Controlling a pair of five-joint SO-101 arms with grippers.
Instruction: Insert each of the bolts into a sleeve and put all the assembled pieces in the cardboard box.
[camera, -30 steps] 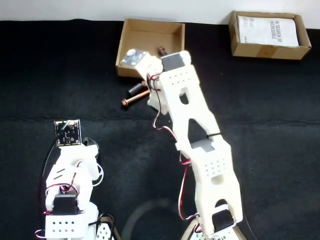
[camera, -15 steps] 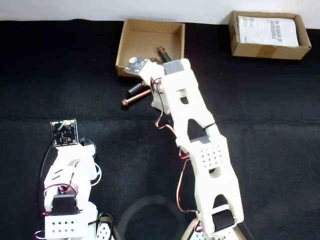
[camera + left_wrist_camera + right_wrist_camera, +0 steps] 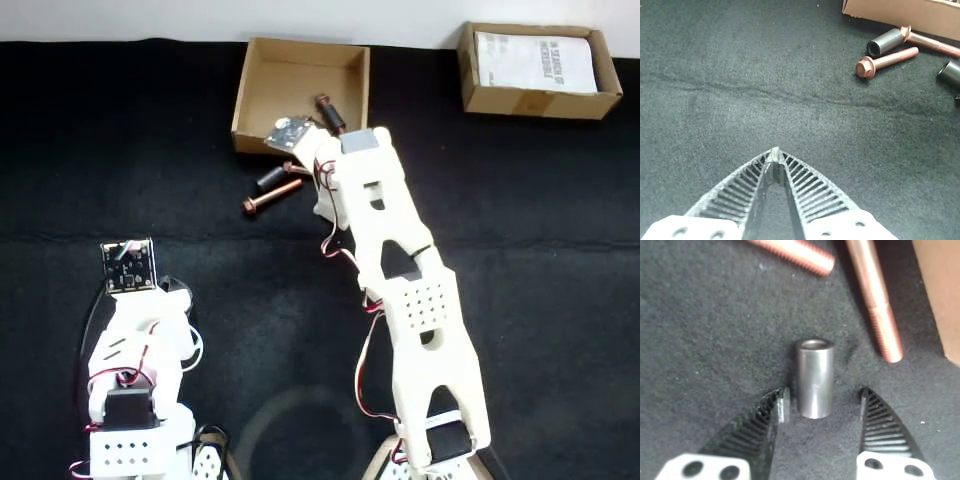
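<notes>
Now your right gripper hangs low over the black cloth with its jaws spread wide, straddling a lone sleeve that lies flat between them. One fingertip sits just beside the sleeve, the other stands apart, and nothing is gripped. Beyond the sleeve lie the threaded ends of a loose bolt and another loose bolt, the latter beside the cardboard box. Your left gripper has its fingers pressed together on nothing, over bare cloth, well apart from these parts.
</notes>
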